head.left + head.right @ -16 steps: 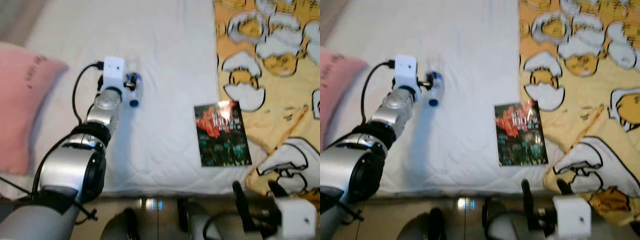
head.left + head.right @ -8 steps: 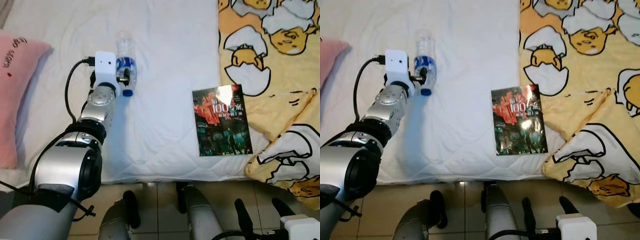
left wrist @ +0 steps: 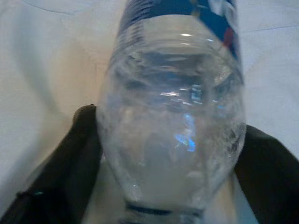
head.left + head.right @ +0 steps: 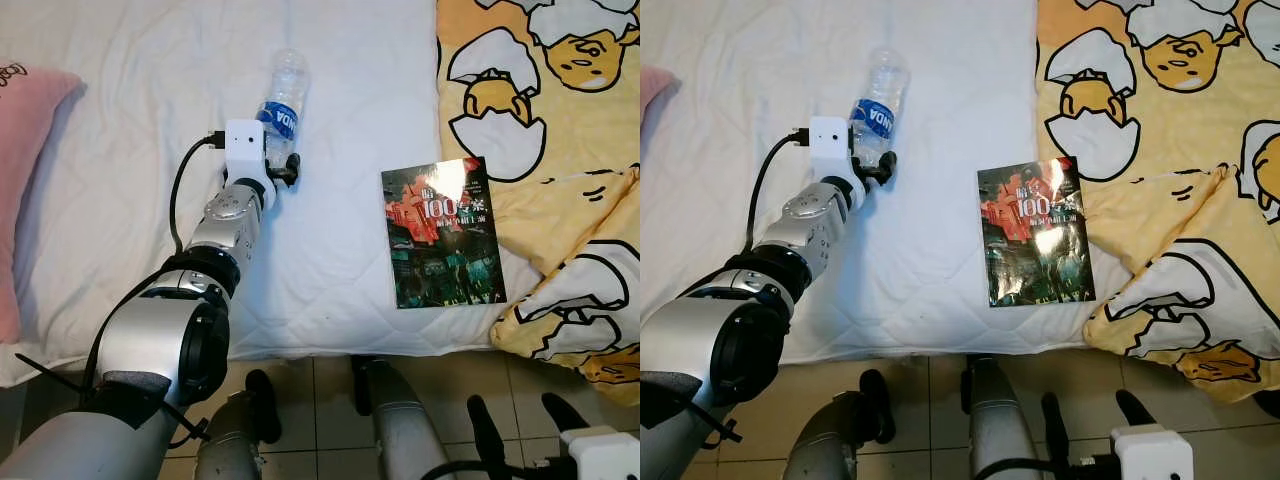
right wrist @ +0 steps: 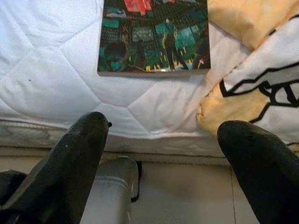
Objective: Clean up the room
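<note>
Left hand reaches out over the white bed and pinches a clear plastic water bottle near its neck end, one black finger on each side of it. From the hand the bottle slants up and away across the sheet, its blue label just beyond the fingers and its base farthest from the robot. Right hand hangs low at the bed's near edge above the tiled floor, its two fingers spread wide with nothing between them. Just beyond it a dark-covered book lies flat on the sheet, touching the yellow egg-patterned blanket. At the far left lies a pink pillow.
</note>
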`<state>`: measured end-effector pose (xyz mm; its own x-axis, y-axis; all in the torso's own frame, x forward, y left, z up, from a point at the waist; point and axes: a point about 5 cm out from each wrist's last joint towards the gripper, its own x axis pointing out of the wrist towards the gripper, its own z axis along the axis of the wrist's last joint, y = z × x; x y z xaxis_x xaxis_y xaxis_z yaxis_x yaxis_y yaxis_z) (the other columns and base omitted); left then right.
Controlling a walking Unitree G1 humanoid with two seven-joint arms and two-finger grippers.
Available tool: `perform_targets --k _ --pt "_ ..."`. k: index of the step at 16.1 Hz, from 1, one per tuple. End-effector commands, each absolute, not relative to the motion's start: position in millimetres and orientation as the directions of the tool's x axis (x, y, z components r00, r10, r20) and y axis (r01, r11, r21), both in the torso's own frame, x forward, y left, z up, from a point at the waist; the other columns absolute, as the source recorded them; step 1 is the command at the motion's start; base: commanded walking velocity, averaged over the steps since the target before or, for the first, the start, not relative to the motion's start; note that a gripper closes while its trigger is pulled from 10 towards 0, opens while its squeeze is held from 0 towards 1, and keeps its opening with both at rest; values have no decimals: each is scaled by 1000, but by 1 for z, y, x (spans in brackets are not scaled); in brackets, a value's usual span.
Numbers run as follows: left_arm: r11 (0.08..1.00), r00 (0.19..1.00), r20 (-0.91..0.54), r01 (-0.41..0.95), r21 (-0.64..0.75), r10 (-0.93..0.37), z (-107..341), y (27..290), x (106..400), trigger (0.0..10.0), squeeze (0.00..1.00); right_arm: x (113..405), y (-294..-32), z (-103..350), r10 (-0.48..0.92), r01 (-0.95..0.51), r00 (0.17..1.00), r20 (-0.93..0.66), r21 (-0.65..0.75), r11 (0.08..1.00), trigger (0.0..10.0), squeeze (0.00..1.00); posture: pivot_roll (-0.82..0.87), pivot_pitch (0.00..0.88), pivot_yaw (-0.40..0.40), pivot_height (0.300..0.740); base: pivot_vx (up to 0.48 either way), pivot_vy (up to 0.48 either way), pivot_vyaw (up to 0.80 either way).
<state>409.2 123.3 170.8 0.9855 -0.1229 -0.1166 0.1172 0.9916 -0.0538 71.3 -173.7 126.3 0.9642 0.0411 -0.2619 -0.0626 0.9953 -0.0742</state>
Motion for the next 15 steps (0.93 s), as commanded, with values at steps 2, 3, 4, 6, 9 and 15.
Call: perform_targets --k 2,3,4,6,9,15 --pt "992 977 -172 121 -31 -125 157 124 405 0 0 69 -175 121 36 -57 954 -296 -65 996 10000 0 -415 434 11 740 0 0 0" --pt "992 979 -161 124 -11 -124 159 126 406 0 0 71 -175 121 38 -60 956 -292 -64 996 10000 0 -410 428 11 740 0 0 0" --pt "991 980 -155 131 6 -129 161 126 406 0 0 73 -175 120 41 -62 956 -290 -64 996 10000 0 -403 422 12 740 0 0 0" --pt "986 978 -139 161 39 -154 163 125 407 0 0 77 -175 118 48 -68 958 -283 -63 996 10000 0 -390 411 12 740 0 0 0" --pt "981 974 -145 186 55 -177 163 122 406 0 0 85 -175 113 60 -79 960 -274 -59 995 10000 0 -375 397 12 740 0 0 0" --pt "970 965 -106 238 -39 -241 178 110 410 0 0 127 -182 101 50 -61 980 -194 -53 997 10000 0 -349 249 43 740 0 0 0"
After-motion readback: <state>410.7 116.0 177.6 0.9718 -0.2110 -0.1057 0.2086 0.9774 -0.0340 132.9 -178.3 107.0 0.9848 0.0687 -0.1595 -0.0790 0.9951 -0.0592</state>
